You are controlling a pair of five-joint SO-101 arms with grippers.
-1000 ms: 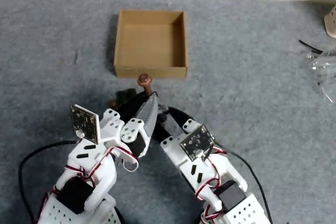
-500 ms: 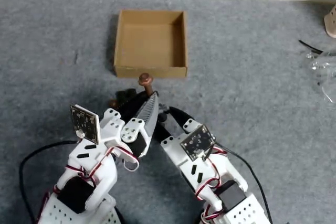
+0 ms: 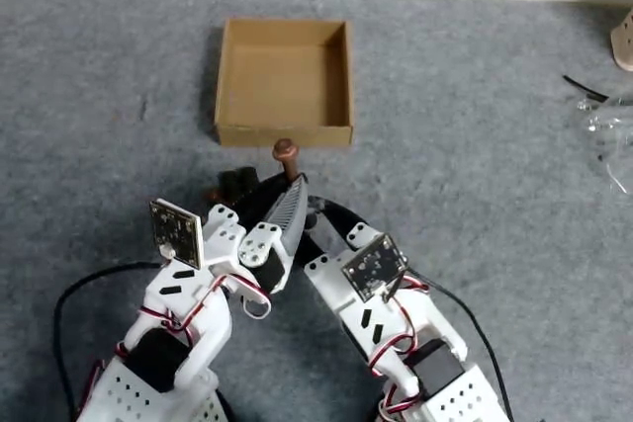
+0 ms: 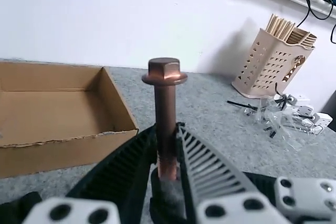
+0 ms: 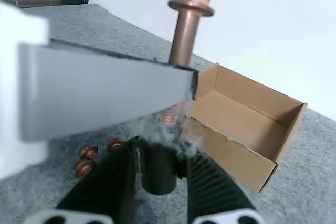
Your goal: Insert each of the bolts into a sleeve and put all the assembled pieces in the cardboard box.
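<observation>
1. Left gripper (image 4: 167, 135): fingers clamped on the upright copper hex-head bolt (image 4: 165, 103) (head above the tips).
2. Right gripper (image 5: 160, 153): fingers clasping the dark cylindrical sleeve (image 5: 157, 174) beneath it.
3. Open brown cardboard box (image 3: 285, 133): just beyond the fingertips.

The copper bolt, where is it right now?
In the high view the bolt stands upright just in front of the cardboard box, pinched by the left end effector above the sleeve.

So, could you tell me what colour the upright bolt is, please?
Copper-brown with a metallic sheen; the bolt shows best in the left wrist view.
</observation>
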